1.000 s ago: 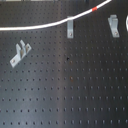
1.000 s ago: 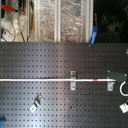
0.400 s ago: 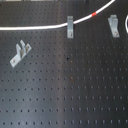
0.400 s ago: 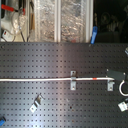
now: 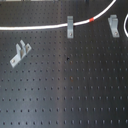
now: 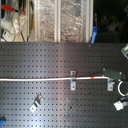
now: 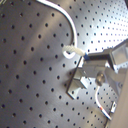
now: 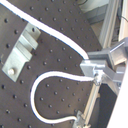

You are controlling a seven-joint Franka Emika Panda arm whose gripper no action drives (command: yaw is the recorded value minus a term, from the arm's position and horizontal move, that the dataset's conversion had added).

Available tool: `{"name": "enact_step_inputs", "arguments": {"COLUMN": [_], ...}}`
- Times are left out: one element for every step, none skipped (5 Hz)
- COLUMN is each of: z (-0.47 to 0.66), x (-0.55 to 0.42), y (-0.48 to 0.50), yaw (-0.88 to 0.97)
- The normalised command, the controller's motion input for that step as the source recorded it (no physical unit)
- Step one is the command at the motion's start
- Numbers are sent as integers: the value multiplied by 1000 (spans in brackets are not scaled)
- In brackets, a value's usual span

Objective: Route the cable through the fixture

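Note:
The cable (image 5: 35,26) is a thin white cord with a red band (image 5: 92,20). It runs in from the first exterior view's left, meets the top of the middle fixture (image 5: 71,27) and rises past the right fixture (image 5: 114,25). In the second exterior view the cable (image 6: 40,80) lies level through the middle fixture (image 6: 73,80). It reaches the dark gripper (image 6: 111,75) just above the right fixture (image 6: 110,85). The gripper (image 8: 97,67) is shut on the cable (image 8: 50,30), and a loop (image 8: 35,95) hangs past the fingers.
A third fixture (image 5: 19,52) stands apart at the first exterior view's left. The cable's loose end with a white connector (image 6: 119,105) hangs near the second exterior view's right edge. Shelves and clutter (image 6: 45,20) lie beyond the pegboard (image 5: 65,90).
In the first exterior view the cable and its red band have dropped from near the top edge down to the level of the fixtures. The gripper has shifted slightly with it.

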Motion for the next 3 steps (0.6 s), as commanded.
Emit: {"name": "enact_step_inputs", "arguments": {"z": [406,74,80], "x": [-981,-11,-182], "y": [96,12,126], "yaw": [80,0,0]}}
